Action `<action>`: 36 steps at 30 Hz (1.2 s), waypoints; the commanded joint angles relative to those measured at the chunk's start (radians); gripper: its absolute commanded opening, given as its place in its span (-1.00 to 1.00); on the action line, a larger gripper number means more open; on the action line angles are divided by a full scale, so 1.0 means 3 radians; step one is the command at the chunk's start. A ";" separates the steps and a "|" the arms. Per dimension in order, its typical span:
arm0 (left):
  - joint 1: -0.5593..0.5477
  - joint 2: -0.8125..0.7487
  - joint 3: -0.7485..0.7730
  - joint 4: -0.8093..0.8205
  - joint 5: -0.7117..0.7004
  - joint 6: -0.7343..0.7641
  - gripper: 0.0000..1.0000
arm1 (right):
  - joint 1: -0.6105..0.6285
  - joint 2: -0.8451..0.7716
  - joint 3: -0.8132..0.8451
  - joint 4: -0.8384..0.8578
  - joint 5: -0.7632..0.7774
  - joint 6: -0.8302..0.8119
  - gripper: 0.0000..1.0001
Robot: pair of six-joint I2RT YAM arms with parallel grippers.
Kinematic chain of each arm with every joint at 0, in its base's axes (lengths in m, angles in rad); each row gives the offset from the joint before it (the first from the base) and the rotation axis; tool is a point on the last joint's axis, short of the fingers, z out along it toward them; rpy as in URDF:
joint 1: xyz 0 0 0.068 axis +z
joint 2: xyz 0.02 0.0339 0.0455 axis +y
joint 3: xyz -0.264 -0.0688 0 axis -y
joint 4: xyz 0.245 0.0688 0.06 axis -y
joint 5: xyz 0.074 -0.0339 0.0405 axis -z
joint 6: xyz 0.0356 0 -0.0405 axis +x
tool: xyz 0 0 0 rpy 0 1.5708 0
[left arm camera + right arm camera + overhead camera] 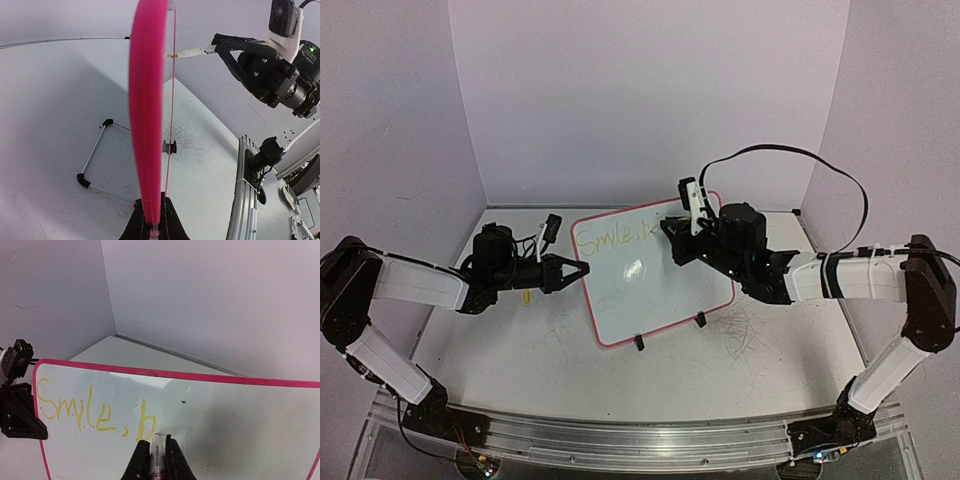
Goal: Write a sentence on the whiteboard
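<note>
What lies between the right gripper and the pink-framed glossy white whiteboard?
A white marker, held in the right gripper, its tip at the whiteboard; seen in the right wrist view.

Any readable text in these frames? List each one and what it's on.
"Smile, b": yellow handwritten sentence, unfinished, on the whiteboard.
Red print on the marker barrel: too blurred to read.
No other labels, brands or numbers can be read in any view.
</note>
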 commanded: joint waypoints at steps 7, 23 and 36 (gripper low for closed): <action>-0.0018 -0.0050 0.0016 -0.0112 -0.0074 0.0205 -1.00 | 0.0009 -0.0021 0.0104 0.0033 0.0499 0.0045 -1.00; -0.0018 -0.0054 0.0017 -0.0113 -0.0074 0.0200 -1.00 | 0.0006 0.0089 0.0242 0.0109 0.0361 -0.0006 -1.00; -0.0018 -0.0050 0.0022 -0.0121 -0.0079 0.0205 -1.00 | 0.0016 0.0078 0.0105 0.0023 0.0177 0.0100 -1.00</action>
